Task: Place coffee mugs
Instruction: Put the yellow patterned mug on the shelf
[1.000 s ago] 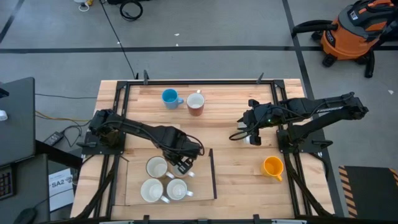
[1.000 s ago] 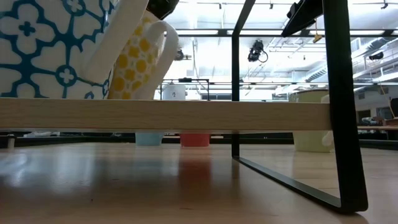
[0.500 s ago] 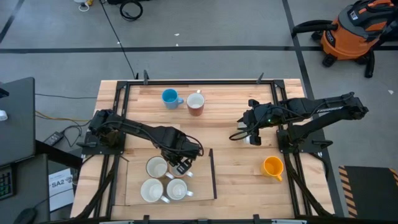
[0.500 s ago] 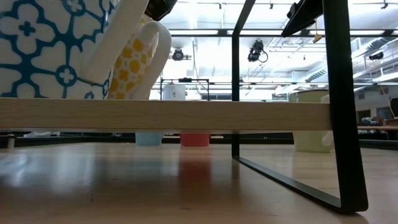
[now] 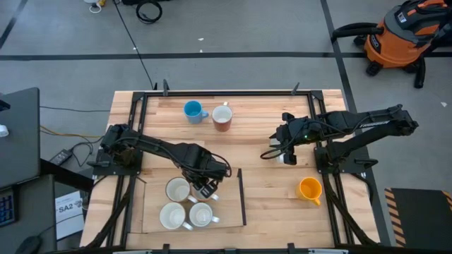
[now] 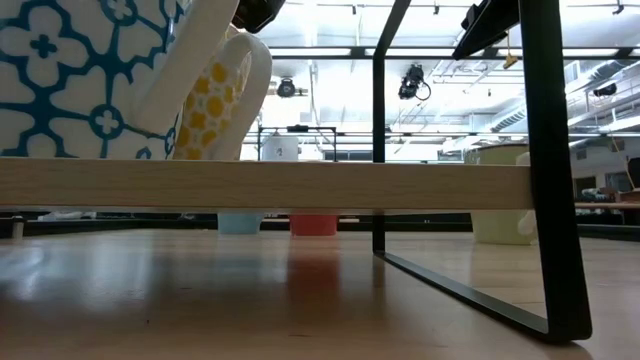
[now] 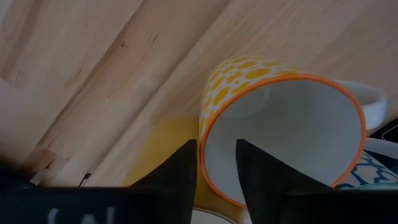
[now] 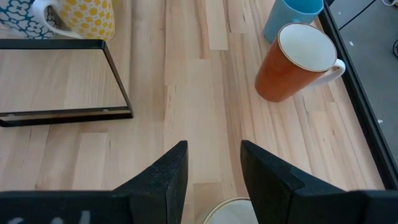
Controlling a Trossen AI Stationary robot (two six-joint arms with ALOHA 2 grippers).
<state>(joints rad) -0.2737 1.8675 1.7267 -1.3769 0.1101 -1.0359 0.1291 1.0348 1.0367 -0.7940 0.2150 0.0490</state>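
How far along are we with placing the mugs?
Three mugs sit on the tray. The left gripper, open, straddles the rim of a fourth, the yellow-dotted mug, there. Left on the table: blue mug, reddish-brown mug, orange mug, and a pale mug under the open right gripper.

Coffee mugs, ceramic, handled, as we count them on the bench.

- Blue mug and reddish-brown mug with white inside: upright, side by side near the far edge.
- Orange-yellow mug: upright, alone near the right edge.
- Three pale mugs: clustered upright toward the near left corner.
- White mug with yellow dots and orange rim: upright, beside that cluster.
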